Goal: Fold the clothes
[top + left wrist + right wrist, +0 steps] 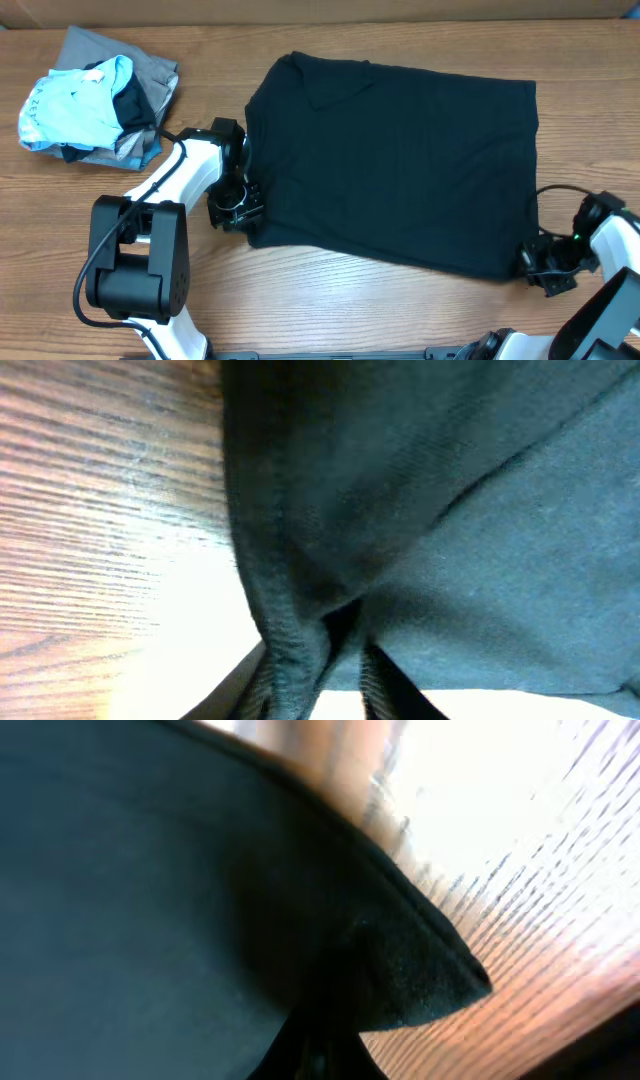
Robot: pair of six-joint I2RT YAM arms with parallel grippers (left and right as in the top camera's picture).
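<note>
The black shirt (395,160) lies spread flat across the middle of the wooden table, folded into a rough rectangle. My left gripper (240,205) is at its front left corner, closing on the shirt's hem; the left wrist view shows the black fabric (420,510) between the fingers (320,680). My right gripper (535,262) is at the front right corner, shut on that corner; the right wrist view shows the fabric's corner (420,970) bunched at the fingers (325,1050).
A pile of other clothes sits at the back left: a light-blue garment (75,105) on grey garments (150,80). The table's far edge (320,22) meets a cardboard wall.
</note>
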